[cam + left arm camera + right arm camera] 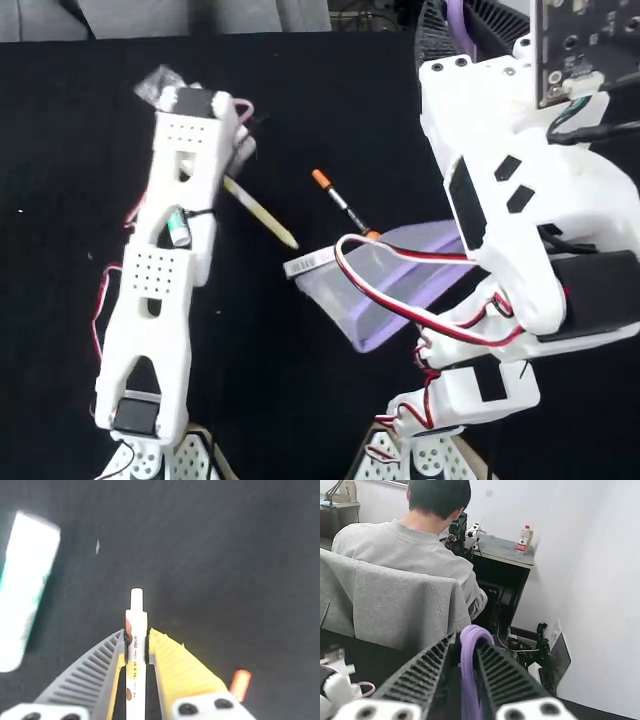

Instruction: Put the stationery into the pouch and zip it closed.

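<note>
My left gripper (236, 165) is shut on a cream white pen (262, 214) that slants out toward the pouch; in the left wrist view the pen (136, 645) sits clamped between the fingers above the black mat. A pen with an orange cap (338, 202) lies just beyond the translucent purple pouch (395, 285), whose open mouth faces left. The right gripper (458, 25) is raised at the back right, shut on a purple strap (469, 665). The right arm hides how the strap joins the pouch.
A white block with a teal edge (24, 587) lies on the mat beside the left gripper. A clear wrapped item (160, 85) sits beyond the left arm. The right arm's bulky white body (520, 230) overhangs the pouch's right end. Black mat (330, 110) covers the table.
</note>
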`<state>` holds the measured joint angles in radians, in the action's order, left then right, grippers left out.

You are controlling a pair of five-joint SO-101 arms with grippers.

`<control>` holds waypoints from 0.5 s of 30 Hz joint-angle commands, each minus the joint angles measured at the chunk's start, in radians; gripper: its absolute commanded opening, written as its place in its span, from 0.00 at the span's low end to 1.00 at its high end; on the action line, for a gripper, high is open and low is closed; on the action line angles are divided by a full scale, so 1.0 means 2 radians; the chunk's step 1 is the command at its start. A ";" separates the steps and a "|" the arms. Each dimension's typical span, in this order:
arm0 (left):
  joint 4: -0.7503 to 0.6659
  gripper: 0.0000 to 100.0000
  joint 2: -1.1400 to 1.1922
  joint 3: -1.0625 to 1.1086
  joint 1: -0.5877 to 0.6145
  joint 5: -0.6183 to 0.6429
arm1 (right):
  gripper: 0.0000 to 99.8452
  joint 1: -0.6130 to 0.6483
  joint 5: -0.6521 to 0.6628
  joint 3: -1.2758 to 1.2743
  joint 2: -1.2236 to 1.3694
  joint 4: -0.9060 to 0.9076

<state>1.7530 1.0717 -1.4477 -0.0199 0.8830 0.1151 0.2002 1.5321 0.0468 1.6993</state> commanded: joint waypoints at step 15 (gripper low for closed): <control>-0.004 0.03 -0.300 -0.108 -0.033 -0.111 | 0.01 0.009 0.001 -0.003 -0.008 -0.002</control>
<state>1.7576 0.6329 -1.6180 -0.0338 0.6897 0.1151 0.2002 1.5321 0.0468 1.6993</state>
